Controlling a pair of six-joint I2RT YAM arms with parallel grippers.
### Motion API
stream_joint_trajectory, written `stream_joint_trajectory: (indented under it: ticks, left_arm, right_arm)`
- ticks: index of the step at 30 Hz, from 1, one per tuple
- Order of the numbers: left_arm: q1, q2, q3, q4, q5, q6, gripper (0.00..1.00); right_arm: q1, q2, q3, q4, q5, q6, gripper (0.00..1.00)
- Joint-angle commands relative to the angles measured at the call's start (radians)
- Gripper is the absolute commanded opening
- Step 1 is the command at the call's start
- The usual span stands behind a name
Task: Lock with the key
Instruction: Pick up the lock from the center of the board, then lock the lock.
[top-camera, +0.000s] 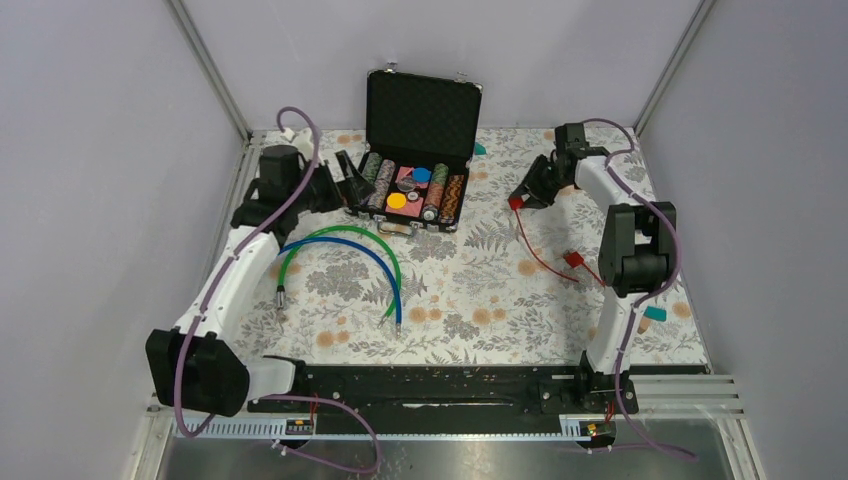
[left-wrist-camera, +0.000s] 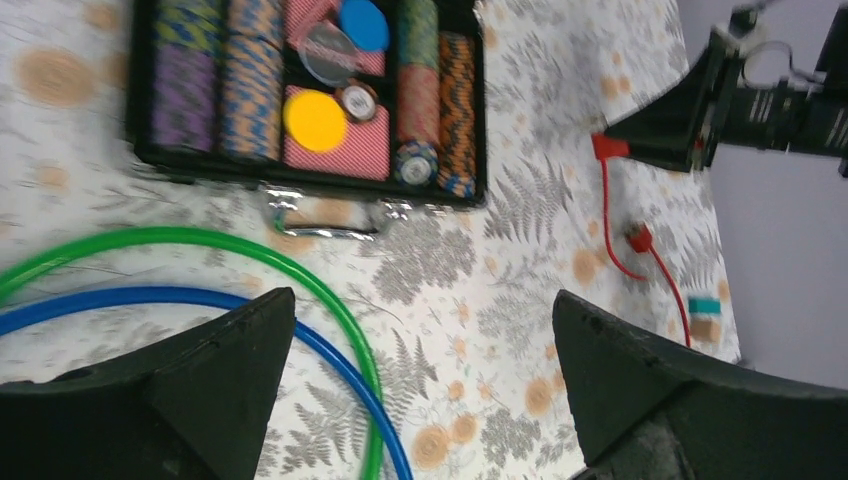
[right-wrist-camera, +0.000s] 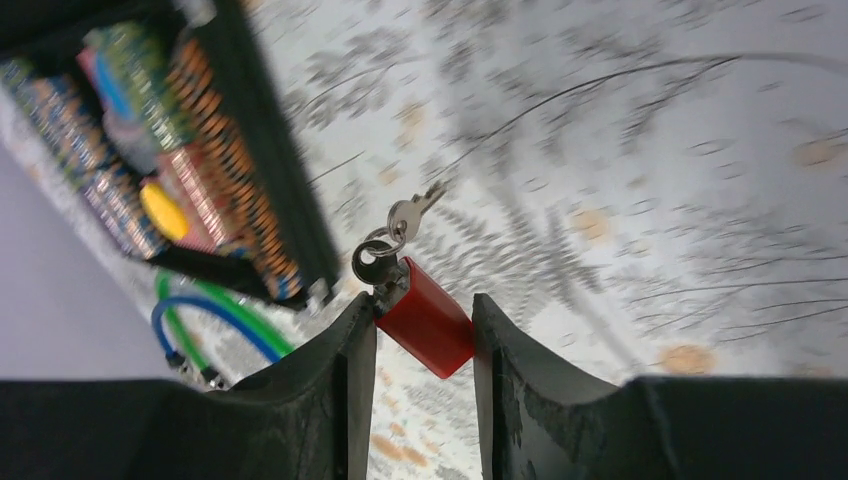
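Right gripper (right-wrist-camera: 422, 308): fingers pressed onto the two flat sides of the red padlock (right-wrist-camera: 430, 328). The padlock is pinched between the tips, with its key end poking out just beyond them. A key ring (right-wrist-camera: 372, 262) sits at that end, and a loose key (right-wrist-camera: 408, 213) dangles further out.

Left gripper (left-wrist-camera: 422, 300): fingers spread wide, nothing between them. The open chip case (left-wrist-camera: 300, 182) lies ahead of the tips. The green cable (left-wrist-camera: 200, 235) and blue cable (left-wrist-camera: 150, 294) pass beneath them.

Risks noted:
- The grip appears to be taken near the tips only, so a twist on a key could turn the padlock or pull it out of the pinch.
- The loose key hangs free and could be caught instead of the one meant for the cylinder.
- The red cable (top-camera: 530, 250) trailing from the lock could drag on it.

Not resolved:
- A key appears seated in the cylinder, but the right wrist view does not make it certain.
- The padlock's rear and its cable joint are hidden between the right fingers.
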Motion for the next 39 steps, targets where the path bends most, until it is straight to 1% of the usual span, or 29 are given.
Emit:
stream_joint_trajectory:
  ticks: [1,4,7,10,12,17,21,23,26,30,32,36,37,39]
  left_arm:
    - [-0.095,0.005,-0.088,0.244,0.062,-0.083,0.99]
    - [-0.189,0.039,-0.149,0.392,0.066,-0.143,0.99]
    - [-0.268,0.100,-0.170,0.531,0.065,-0.176,0.99]
    - [-0.327,0.170,-0.182,0.680,0.068,-0.215,0.99]
    - [-0.353,0.223,-0.174,0.752,0.063,-0.244,0.98]
    - [-0.394,0.336,-0.135,0.860,0.073,-0.307,0.90]
    - [-0.427,0.393,-0.117,0.915,0.080,-0.328,0.82]
    - [-0.442,0.414,-0.114,0.935,0.075,-0.345,0.81]
    - [-0.454,0.444,-0.110,0.977,0.072,-0.379,0.77]
    - [-0.459,0.490,-0.092,1.043,0.118,-0.433,0.62]
    - [-0.465,0.507,-0.079,1.039,0.132,-0.438,0.48]
    - [-0.474,0.509,-0.105,1.057,0.142,-0.454,0.35]
    - [-0.474,0.508,-0.110,1.057,0.141,-0.455,0.30]
    - [-0.475,0.507,-0.115,1.056,0.142,-0.458,0.17]
  right_arm:
    - [0.069,-0.148,-0.064,0.137,-0.102,0.060,0.04]
    - [0.105,-0.212,-0.123,0.218,-0.134,0.118,0.04]
    - [0.141,-0.270,-0.184,0.315,-0.161,0.203,0.04]
    - [0.175,-0.327,-0.229,0.384,-0.160,0.277,0.04]
    - [0.194,-0.353,-0.248,0.412,-0.159,0.318,0.04]
    - [0.220,-0.410,-0.305,0.474,-0.170,0.432,0.04]
    - [0.232,-0.442,-0.337,0.496,-0.183,0.508,0.04]
    - [0.236,-0.455,-0.356,0.524,-0.190,0.544,0.04]
    - [0.240,-0.465,-0.382,0.559,-0.206,0.598,0.04]
    - [0.246,-0.474,-0.410,0.577,-0.212,0.646,0.05]
    - [0.247,-0.477,-0.422,0.577,-0.215,0.672,0.05]
    - [0.248,-0.481,-0.432,0.577,-0.217,0.702,0.05]
    - [0.248,-0.480,-0.432,0.577,-0.218,0.708,0.05]
    - [0.248,-0.471,-0.429,0.577,-0.230,0.725,0.05]
